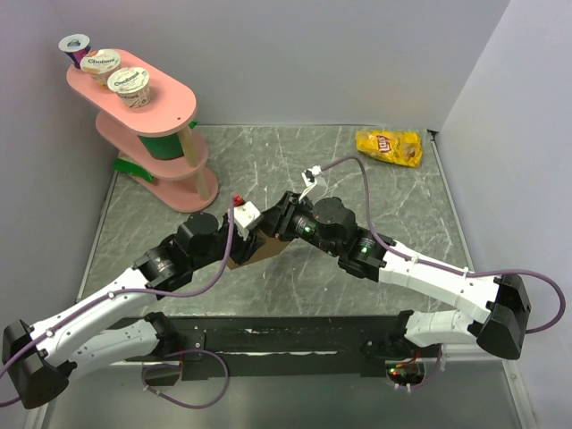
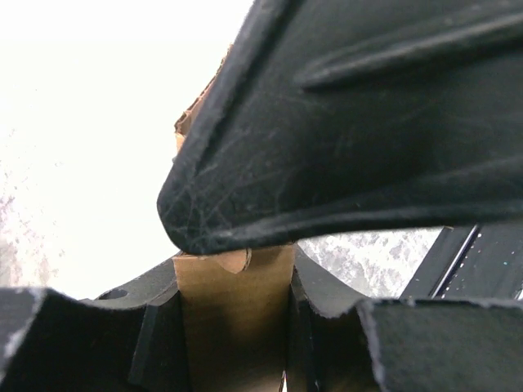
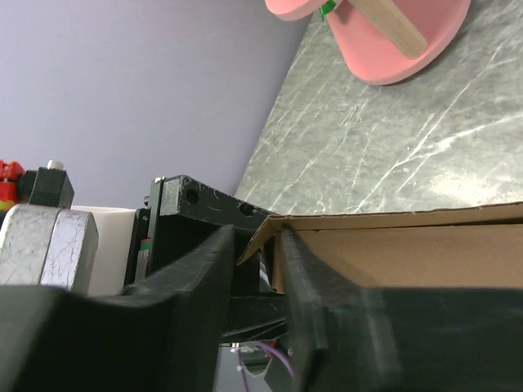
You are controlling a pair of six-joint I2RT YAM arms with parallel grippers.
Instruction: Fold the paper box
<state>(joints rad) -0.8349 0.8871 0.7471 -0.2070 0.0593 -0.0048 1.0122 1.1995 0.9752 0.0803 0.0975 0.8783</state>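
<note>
Top external: paper box (image 1: 255,252) sits mid-desk (image 1: 375,188), 12 o'clock of arm bases. Left claw (image 2: 235,298) clamps a wall, right claw (image 3: 255,245) is closing on corner flap. Prob. light, stiff, crush-prone cardboard; grip flap edges nr creases.

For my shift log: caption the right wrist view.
Right gripper straddles the cardboard box edge, pink stand behind.

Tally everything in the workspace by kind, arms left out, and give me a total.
Yogurt cups: 3
Pink tiered stand: 1
Yellow chip bag: 1
Paper box: 1
Total: 6
</note>
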